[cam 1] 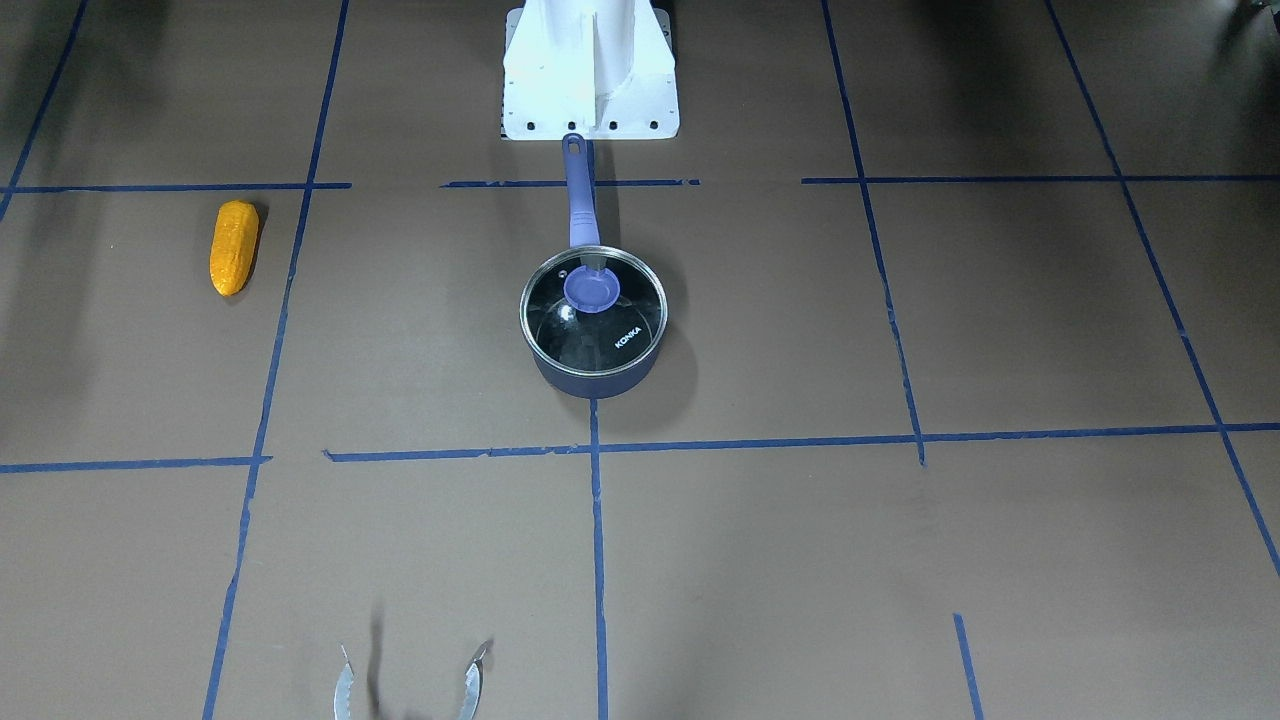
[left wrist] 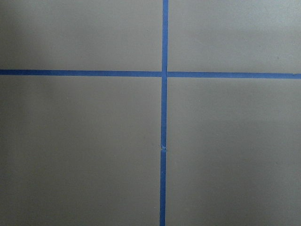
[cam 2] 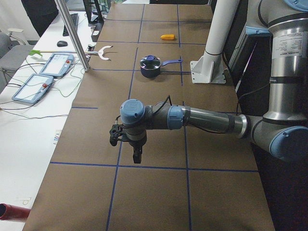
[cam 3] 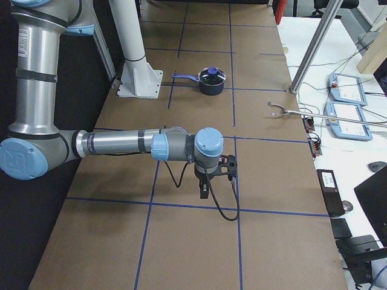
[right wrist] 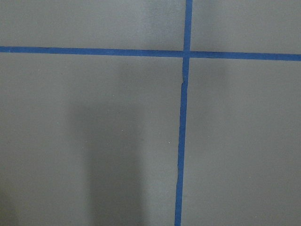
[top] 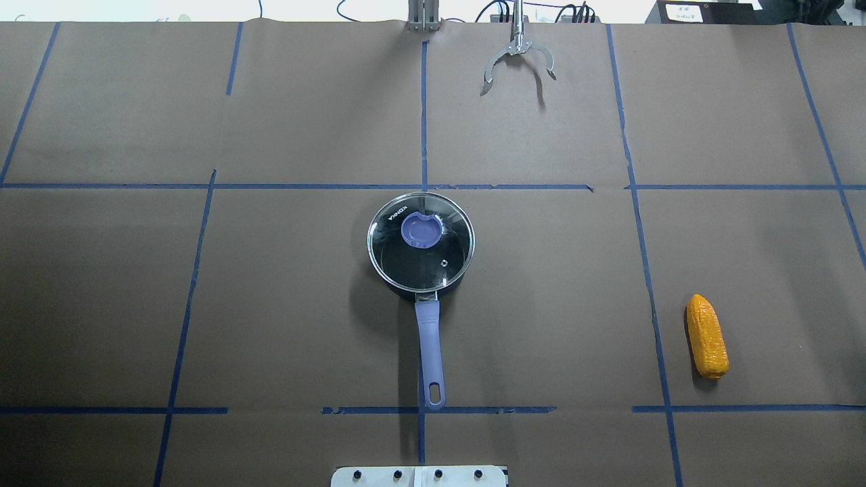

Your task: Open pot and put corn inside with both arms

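The pot (top: 420, 267) stands mid-table with its glass lid (top: 433, 253) on and its purple knob (top: 421, 230) on top. Its long handle (top: 430, 352) points toward the robot's base. It also shows in the front view (cam 1: 593, 375). The corn (top: 707, 336) lies flat on the robot's right side, also in the front view (cam 1: 234, 247). My left gripper (cam 2: 134, 153) shows only in the exterior left view, far from the pot; I cannot tell if it is open or shut. My right gripper (cam 3: 205, 190) shows only in the exterior right view; I cannot tell its state either. Both wrist views show only taped paper.
A metal claw tool (top: 517, 57) lies at the table's far edge, past the pot. The white base plate (top: 419, 475) sits at the near edge behind the pot's handle. Blue tape lines divide the brown table cover. Operator tablets (cam 2: 43, 77) lie on a side desk.
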Robot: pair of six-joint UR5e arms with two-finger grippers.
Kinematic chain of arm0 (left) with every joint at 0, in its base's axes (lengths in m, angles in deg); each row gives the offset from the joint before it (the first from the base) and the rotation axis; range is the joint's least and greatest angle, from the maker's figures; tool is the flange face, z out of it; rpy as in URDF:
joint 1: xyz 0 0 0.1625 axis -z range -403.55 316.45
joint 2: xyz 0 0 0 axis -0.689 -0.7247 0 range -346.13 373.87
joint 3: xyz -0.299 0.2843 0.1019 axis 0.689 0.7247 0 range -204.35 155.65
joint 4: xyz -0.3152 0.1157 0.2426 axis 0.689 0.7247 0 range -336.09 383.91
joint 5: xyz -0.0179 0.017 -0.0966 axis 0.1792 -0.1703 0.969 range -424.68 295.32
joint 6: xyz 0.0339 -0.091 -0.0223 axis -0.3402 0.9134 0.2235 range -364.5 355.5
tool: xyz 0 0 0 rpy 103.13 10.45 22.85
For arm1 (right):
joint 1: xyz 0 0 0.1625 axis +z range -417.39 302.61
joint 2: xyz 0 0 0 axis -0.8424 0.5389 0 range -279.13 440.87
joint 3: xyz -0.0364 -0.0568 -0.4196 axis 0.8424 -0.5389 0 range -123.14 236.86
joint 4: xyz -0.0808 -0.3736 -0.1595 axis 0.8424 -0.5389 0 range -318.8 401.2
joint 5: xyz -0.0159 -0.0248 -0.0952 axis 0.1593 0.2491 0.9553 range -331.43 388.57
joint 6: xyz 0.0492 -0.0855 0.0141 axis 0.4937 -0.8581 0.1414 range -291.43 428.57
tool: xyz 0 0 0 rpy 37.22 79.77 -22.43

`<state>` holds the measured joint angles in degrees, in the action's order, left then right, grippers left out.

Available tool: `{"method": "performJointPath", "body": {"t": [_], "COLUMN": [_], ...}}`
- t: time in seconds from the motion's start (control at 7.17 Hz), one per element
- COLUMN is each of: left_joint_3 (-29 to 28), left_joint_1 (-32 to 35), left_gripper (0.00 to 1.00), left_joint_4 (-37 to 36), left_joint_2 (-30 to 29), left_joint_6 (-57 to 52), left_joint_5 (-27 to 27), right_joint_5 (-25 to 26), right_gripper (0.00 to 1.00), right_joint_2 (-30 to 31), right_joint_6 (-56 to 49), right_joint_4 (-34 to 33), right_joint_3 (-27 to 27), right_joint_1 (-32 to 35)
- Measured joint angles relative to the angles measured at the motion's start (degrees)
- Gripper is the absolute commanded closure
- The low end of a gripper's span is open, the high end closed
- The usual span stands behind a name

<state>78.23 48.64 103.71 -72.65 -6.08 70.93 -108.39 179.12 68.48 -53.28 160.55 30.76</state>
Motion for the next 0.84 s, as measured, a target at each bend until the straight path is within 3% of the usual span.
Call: {"method": "performJointPath", "body": {"t": [0.84], "left_joint_3": [0.8], "left_joint_1": [-0.3], "left_gripper": [0.00], "left_joint_4": [0.3], "left_joint_2": [1.9], "left_joint_6": [0.0], "left_joint_5": [0.1], "right_joint_5": [-0.2], "right_gripper": [0.00], "right_joint_2": [0.0], "right_joint_6": [0.7], "right_joint_4": [0.0], "right_joint_3": [0.2], "right_joint_1": [0.0]}}
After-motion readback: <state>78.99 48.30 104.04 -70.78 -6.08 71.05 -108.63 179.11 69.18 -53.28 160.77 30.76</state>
